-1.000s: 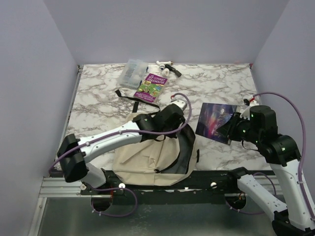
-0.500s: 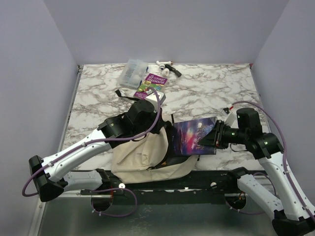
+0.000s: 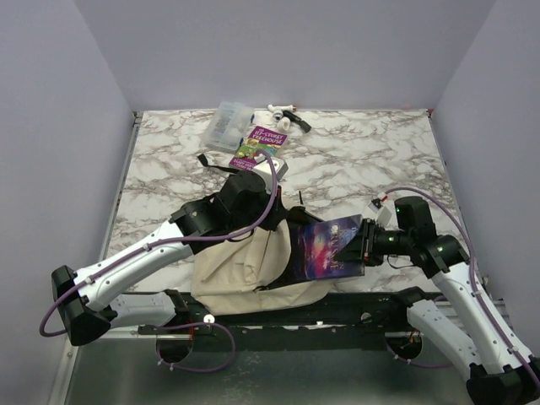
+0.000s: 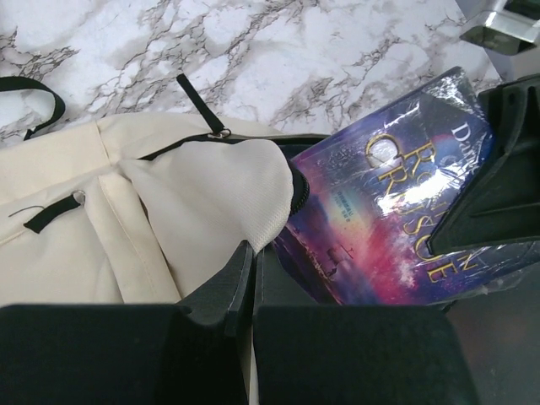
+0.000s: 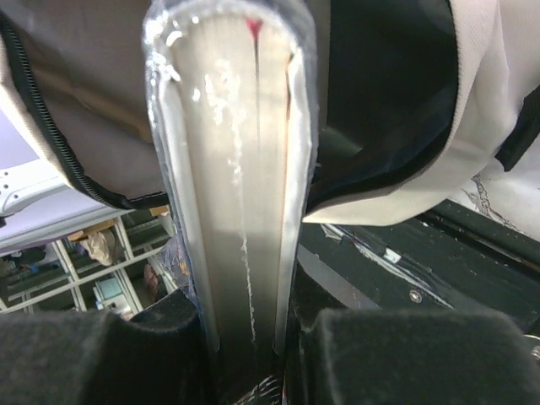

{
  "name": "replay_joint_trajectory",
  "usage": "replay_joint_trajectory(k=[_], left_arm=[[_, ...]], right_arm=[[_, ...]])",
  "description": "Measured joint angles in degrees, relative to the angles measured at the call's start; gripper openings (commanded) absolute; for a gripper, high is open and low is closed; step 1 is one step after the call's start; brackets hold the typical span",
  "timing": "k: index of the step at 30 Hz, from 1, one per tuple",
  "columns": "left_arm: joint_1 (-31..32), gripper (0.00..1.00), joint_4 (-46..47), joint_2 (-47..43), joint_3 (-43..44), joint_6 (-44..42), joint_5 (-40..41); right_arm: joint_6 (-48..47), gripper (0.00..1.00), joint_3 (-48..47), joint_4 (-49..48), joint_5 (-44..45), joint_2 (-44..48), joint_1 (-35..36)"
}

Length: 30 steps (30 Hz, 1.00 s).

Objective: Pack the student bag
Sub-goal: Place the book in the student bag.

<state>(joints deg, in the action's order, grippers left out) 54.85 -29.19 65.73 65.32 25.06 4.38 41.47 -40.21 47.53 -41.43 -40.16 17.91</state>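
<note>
The marble table (image 3: 371, 152) carries the student bag (image 3: 226, 272) at its near edge; green-purple book (image 3: 258, 148) and clear box (image 3: 226, 125) far back.

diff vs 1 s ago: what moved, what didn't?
Right fingers, clamped on the dark purple book, carried it left to the student bag mouth. Left fingers, pinching the bag's opening edge, shifted left. The far small book and clear case stayed put.

Marble table (image 3: 363, 152) — plain lilac walls (image 3: 278, 51)
</note>
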Motion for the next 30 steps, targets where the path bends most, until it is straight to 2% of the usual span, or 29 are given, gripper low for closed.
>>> replay_joint_trajectory(k=[3,6,12,14,16,17,18,20,23,26,30], left_arm=[[-0.02,0.0,0.37,0.17,0.0,-0.02,-0.55],[-0.04,0.0,0.66,0.57,0.0,-0.04,-1.38],[-0.11,0.0,1.31,1.79,-0.22,0.85,-2.78],[-0.13,0.0,1.44,1.9,-0.37,1.2,-3.34],[-0.15,0.0,1.77,1.9,-0.55,1.46,-3.76],[-0.17,0.0,1.88,1.9,-0.59,1.55,-3.87],[-0.28,0.0,2.03,1.9,-0.66,1.7,-3.93],[-0.48,0.0,2.32,1.95,-0.74,2.03,-4.13],[-0.57,0.0,2.89,2.4,-0.74,2.4,-4.61],[-0.74,0.0,3.26,3.37,-0.74,2.75,-5.11],[-0.79,0.0,4.0,3.8,-1.2,2.89,-5.51]], right_arm=[[-0.07,0.0,1.2,-0.5,-0.35,0.0,0.0],[2.01,0.0,4.72,-6.38,-1.75,0.42,0.02],[15.34,0.0,20.61,-33.33,-1.57,0.39,2.97],[18.21,0.0,22.36,-39.17,1.64,-2.01,7.23],[20.57,0.02,22.43,-47.74,5.84,-7.17,14.56],[21.31,0.07,22.23,-51.6,7.76,-10.1,18.25],[22.05,0.18,21.84,-54.62,9.57,-13.07,21.33],[22.88,0.5,21.14,-59.98,11.69,-18.25,25.57],[22.4,0.72,20.33,-64.43,13.88,-22.93,27.02],[19.43,0.81,18.38,-61.83,17.07,-23.63,27.04],[13.66,0.81,14.93,-53.02,21.7,-20.02,27.02]])
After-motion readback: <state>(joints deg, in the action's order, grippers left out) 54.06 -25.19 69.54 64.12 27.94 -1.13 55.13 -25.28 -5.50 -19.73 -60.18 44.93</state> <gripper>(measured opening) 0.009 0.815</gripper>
